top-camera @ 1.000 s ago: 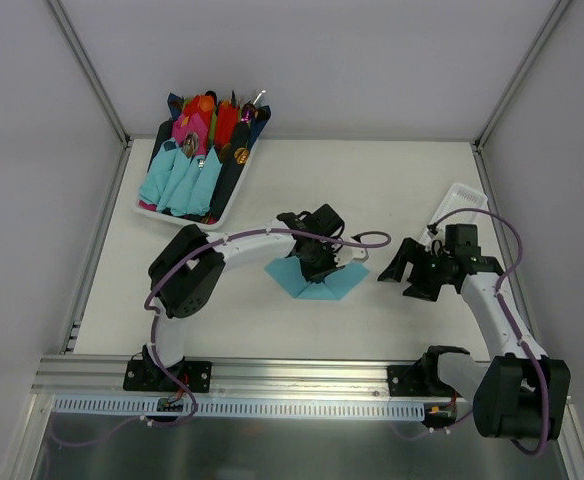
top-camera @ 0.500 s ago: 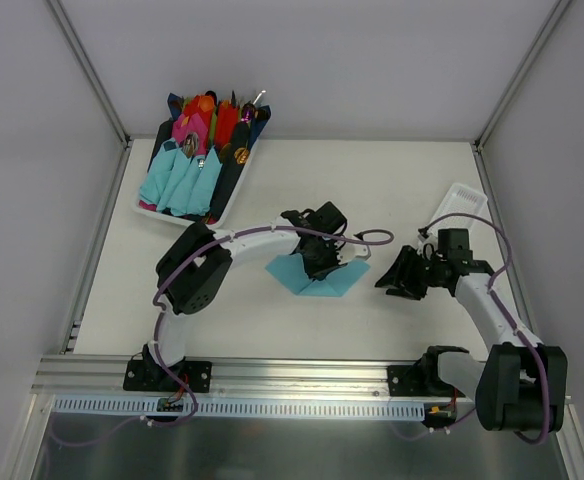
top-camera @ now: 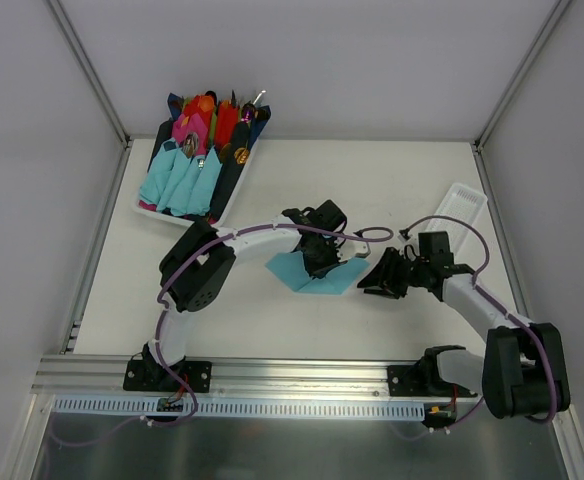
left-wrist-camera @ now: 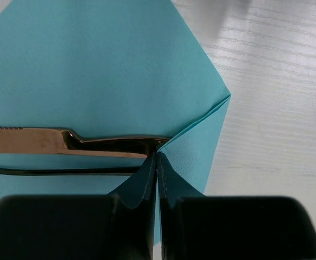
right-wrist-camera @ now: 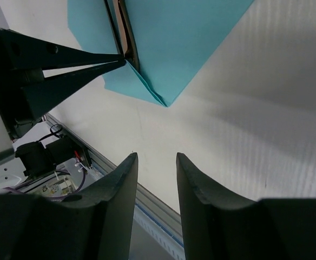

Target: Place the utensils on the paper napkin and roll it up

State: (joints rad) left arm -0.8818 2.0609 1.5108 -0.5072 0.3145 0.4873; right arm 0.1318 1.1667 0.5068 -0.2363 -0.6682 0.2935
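Note:
The teal paper napkin (top-camera: 290, 269) lies mid-table, one side folded over. My left gripper (top-camera: 322, 262) is shut on that folded edge; in the left wrist view the paper napkin (left-wrist-camera: 93, 65) rises between the closed fingertips (left-wrist-camera: 157, 162). The utensils (left-wrist-camera: 66, 142), a brownish knife and a second slim piece, lie on the sheet with their ends under the fold. My right gripper (top-camera: 377, 278) hovers just right of the napkin, open with a narrow gap and nothing in it (right-wrist-camera: 157, 157). Its camera shows the napkin's corner (right-wrist-camera: 179, 38) and a utensil (right-wrist-camera: 126, 32) ahead.
A white tray (top-camera: 227, 210) at the back left holds several teal, pink, red and navy napkin rolls. A second white tray (top-camera: 462, 205) lies by the right wall. The metal rail (top-camera: 272, 375) runs along the near table edge.
The right arm has swung left towards the napkin and its jaws have narrowed. The left gripper has stayed shut on the fold, shifting it slightly.

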